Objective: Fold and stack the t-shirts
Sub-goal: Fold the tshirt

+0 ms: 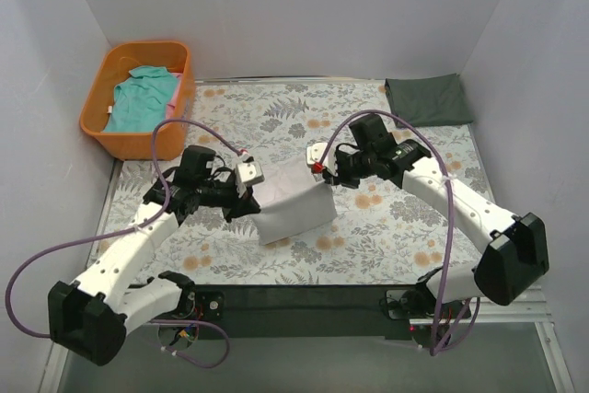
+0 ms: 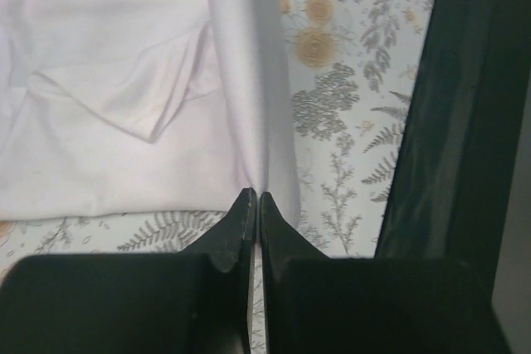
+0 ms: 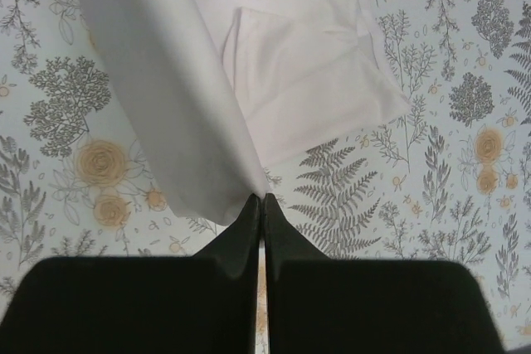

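The white t-shirt (image 1: 293, 204) lies partly folded at the table's middle, its near edge lifted between both grippers. My left gripper (image 1: 250, 183) is shut on the shirt's left corner; in the left wrist view (image 2: 259, 196) the cloth (image 2: 124, 122) rises from the closed tips. My right gripper (image 1: 320, 168) is shut on the right corner; in the right wrist view (image 3: 261, 198) the cloth (image 3: 191, 105) hangs from the tips above the table. A dark grey-green t-shirt (image 1: 428, 98) lies folded at the far right corner. A teal t-shirt (image 1: 143, 98) lies in the orange basket (image 1: 101, 140).
The orange basket stands off the table's far left corner. The floral table covering (image 1: 405, 227) spreads under everything. The black front edge of the table (image 2: 465, 122) is well clear of the left gripper. White walls enclose the back and sides.
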Controlling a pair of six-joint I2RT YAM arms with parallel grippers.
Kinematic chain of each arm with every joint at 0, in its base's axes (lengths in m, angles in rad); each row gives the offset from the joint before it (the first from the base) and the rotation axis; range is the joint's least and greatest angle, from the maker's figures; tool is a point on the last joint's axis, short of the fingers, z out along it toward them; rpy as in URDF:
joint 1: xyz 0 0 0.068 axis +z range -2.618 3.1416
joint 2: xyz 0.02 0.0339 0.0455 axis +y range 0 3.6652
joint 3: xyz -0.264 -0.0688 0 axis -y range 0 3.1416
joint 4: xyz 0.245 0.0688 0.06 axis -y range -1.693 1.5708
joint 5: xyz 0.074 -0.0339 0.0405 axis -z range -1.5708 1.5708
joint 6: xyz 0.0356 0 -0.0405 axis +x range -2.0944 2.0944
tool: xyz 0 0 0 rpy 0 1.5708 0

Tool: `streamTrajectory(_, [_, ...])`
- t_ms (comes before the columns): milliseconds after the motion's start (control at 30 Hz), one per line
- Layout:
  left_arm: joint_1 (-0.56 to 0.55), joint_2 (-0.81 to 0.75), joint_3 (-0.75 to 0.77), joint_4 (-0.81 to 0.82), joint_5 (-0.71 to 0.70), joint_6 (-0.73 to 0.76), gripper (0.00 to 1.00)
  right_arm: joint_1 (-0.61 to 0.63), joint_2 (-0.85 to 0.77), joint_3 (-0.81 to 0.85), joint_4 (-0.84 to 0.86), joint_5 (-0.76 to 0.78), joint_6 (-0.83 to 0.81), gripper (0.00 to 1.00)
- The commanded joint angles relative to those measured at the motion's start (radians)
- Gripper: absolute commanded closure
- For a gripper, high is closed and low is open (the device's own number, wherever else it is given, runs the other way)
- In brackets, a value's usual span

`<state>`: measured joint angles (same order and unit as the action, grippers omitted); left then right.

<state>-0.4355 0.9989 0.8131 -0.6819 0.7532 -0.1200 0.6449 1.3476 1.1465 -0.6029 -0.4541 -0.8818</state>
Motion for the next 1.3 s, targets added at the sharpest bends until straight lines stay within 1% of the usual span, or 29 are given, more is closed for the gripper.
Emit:
streamTrajectory(0, [0.09, 0.065, 0.064, 0.051, 0.037, 0.028, 1.0, -0.034, 0.064, 0.087, 0.005, -0.078, -0.103, 0.99])
streamTrajectory(33, [0.119, 0.117, 0.078, 0.054, 0.038, 0.037, 1.0, -0.047, 0.1, 0.103, 0.003, -0.089, -0.115, 0.99])
streamTrajectory(133, [0.148, 0.205, 0.132, 0.064, 0.044, 0.037, 1.0, -0.062, 0.156, 0.165, 0.006, -0.107, -0.135, 0.99])
streamTrajectory(267, [0.179, 0.267, 0.161, 0.119, 0.051, 0.013, 1.0, -0.08, 0.264, 0.265, 0.003, -0.121, -0.144, 0.99])
streamTrajectory(433, [0.237, 0.355, 0.205, 0.148, 0.051, 0.003, 1.0, -0.097, 0.385, 0.373, 0.005, -0.136, -0.169, 0.99])
streamTrajectory(533, [0.276, 0.435, 0.222, 0.199, 0.028, -0.033, 1.0, -0.102, 0.452, 0.439, 0.005, -0.152, -0.181, 0.99])
streamTrajectory(600, [0.287, 0.508, 0.233, 0.234, -0.004, -0.067, 1.0, -0.102, 0.533, 0.484, 0.009, -0.153, -0.183, 0.99])
streamTrajectory(633, [0.294, 0.532, 0.247, 0.239, -0.009, -0.076, 1.0, -0.102, 0.597, 0.539, 0.009, -0.143, -0.178, 0.99])
streamTrajectory(700, [0.302, 0.582, 0.256, 0.26, -0.026, -0.104, 1.0, -0.103, 0.663, 0.599, 0.009, -0.13, -0.169, 0.99])
streamTrajectory(767, [0.308, 0.642, 0.253, 0.295, -0.069, -0.148, 1.0, -0.106, 0.752, 0.683, 0.011, -0.117, -0.166, 0.99])
streamTrajectory(867, [0.308, 0.725, 0.279, 0.338, -0.141, -0.194, 1.0, -0.11, 0.841, 0.748, 0.009, -0.11, -0.163, 0.99])
streamTrajectory(1000, [0.308, 0.829, 0.33, 0.366, -0.21, -0.224, 1.0, -0.108, 0.898, 0.736, 0.008, -0.098, -0.177, 0.99])
streamTrajectory(1100, [0.308, 0.889, 0.374, 0.369, -0.242, -0.224, 0.99, -0.106, 0.909, 0.687, 0.008, -0.071, -0.174, 0.99])
streamTrajectory(1167, [0.308, 0.905, 0.382, 0.367, -0.232, -0.215, 0.99, -0.108, 0.892, 0.644, 0.008, -0.058, -0.177, 0.99])
streamTrajectory(1200, [0.307, 0.903, 0.38, 0.366, -0.223, -0.211, 0.99, -0.108, 0.884, 0.595, 0.008, -0.06, -0.174, 0.99])
streamTrajectory(1267, [0.3, 0.894, 0.374, 0.335, -0.195, -0.199, 1.0, -0.108, 0.845, 0.54, 0.005, -0.06, -0.169, 0.99])
